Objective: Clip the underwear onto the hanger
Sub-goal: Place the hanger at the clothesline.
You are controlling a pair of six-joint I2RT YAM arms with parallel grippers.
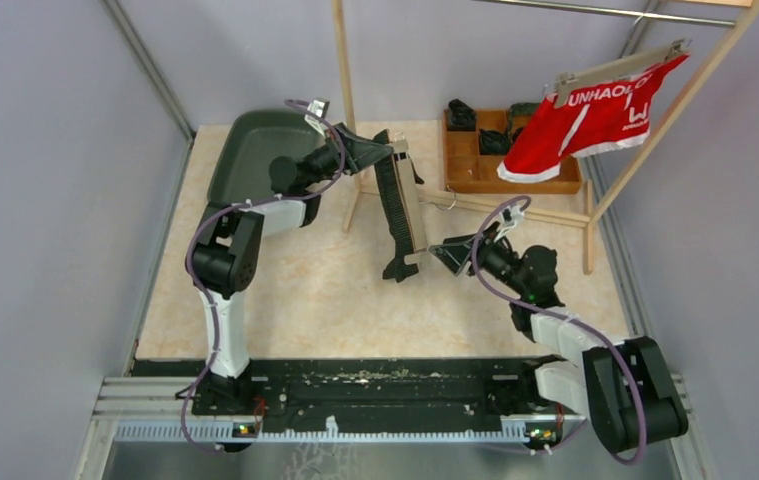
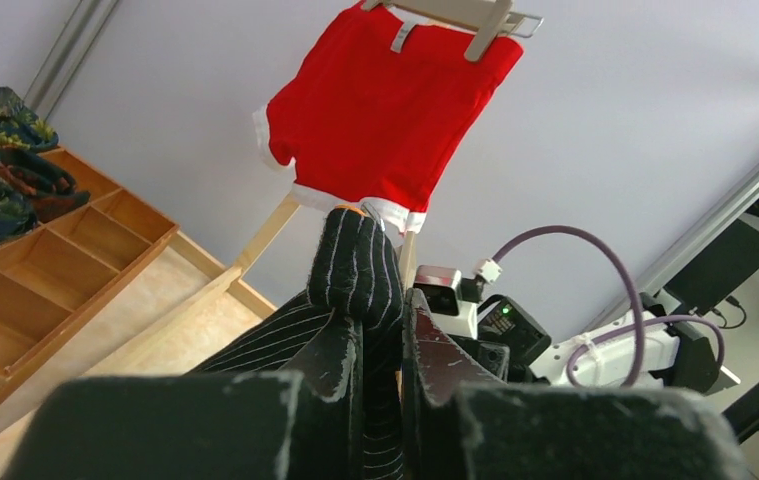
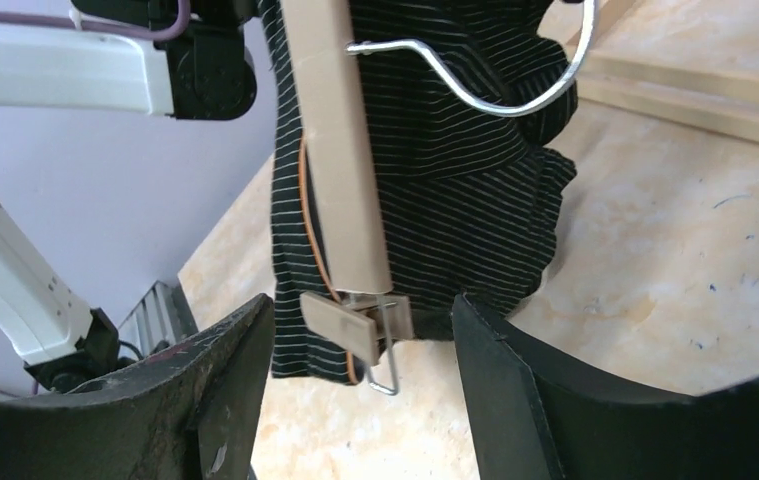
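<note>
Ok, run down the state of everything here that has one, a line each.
Left gripper, shut on the striped underwear.
Right gripper, open, jaws either side of the hanger clip.
Wooden hanger, steeply tilted, lying along the striped underwear.
Hanger clip, closed; whether it bites fabric is unclear.
Red underwear, clipped to its own hanger, hanging from the rack.

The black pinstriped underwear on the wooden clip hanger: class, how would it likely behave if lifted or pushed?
Probably floppy: the black pinstriped underwear drapes in folds along the wooden clip hanger and bunches where the left claw pinches it. Likely light, since the fabric looks thin. A push would probably swing or crumple it rather than slide it.
</note>
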